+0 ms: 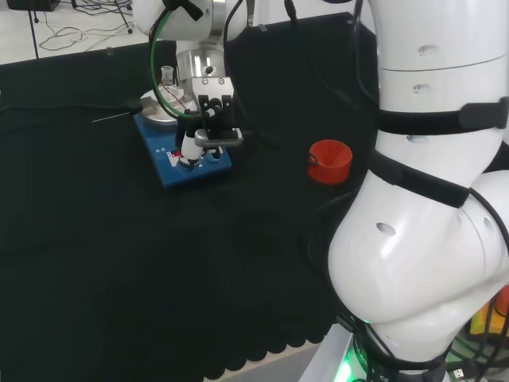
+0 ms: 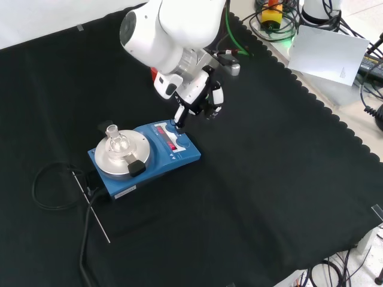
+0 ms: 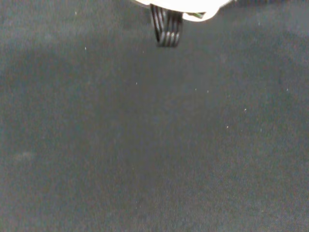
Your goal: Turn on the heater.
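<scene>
One blue heater (image 2: 145,156) sits on the black counter (image 2: 251,197), left of centre in the front view and at upper left in the head view (image 1: 184,155). Its round metal plate (image 2: 121,155) carries a small clear flask (image 2: 116,141), with a black block (image 2: 136,168) resting at the plate's edge. The control panel, marked with a red strip (image 2: 169,138), forms the heater's right end in the front view. The hand (image 2: 200,98) comes down from the white arm (image 2: 170,33) above that end; one finger (image 2: 179,113) points straight down and its tip reaches the panel's far corner, while the other fingers are curled back near the palm and grip nothing. In the head view the hand (image 1: 208,127) stands over the heater's near end, with a white fingertip (image 1: 190,150) down on the blue panel. A black cable (image 2: 45,185) loops on the counter left of the heater in the front view, and a thin rod (image 2: 91,206) lies beside it. A red ribbed ring (image 1: 330,160) stands well apart from the heater, to its right in the head view. The wrist view looks onto bare black cloth, with a black ribbed part (image 3: 167,26) of the hand at its edge.
</scene>
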Controlling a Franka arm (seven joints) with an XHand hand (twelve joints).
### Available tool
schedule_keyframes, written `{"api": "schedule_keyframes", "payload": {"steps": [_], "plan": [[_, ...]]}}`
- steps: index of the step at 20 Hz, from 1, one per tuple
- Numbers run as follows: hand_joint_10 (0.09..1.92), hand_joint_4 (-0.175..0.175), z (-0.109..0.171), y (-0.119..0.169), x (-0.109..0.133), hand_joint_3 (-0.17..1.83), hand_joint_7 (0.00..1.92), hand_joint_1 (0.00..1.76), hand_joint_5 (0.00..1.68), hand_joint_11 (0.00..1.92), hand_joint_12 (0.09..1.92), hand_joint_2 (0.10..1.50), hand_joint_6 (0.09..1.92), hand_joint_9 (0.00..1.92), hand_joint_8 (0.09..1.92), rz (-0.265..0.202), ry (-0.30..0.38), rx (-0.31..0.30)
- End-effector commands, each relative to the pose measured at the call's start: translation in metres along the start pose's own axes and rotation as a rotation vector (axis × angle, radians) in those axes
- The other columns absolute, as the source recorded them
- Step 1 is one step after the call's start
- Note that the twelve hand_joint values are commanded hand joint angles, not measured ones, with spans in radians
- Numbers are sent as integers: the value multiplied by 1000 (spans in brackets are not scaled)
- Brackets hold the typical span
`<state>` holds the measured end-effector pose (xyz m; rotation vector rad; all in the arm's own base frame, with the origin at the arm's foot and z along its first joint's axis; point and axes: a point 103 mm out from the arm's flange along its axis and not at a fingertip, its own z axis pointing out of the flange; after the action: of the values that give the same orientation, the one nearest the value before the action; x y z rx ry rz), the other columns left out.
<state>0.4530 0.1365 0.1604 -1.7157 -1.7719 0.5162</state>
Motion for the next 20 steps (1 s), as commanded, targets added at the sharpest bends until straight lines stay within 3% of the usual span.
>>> {"api": "schedule_keyframes", "payload": {"steps": [1, 20], "plan": [[1450, -96, 8, 6, 2, 909, 1465, 1391, 204, 1079, 1246, 754, 593, 1556, 1614, 5, -19, 54], [1458, -92, 10, 6, -4, 957, 1473, 1398, 216, 1073, 1267, 736, 538, 1564, 1627, 30, -36, 87]]}}
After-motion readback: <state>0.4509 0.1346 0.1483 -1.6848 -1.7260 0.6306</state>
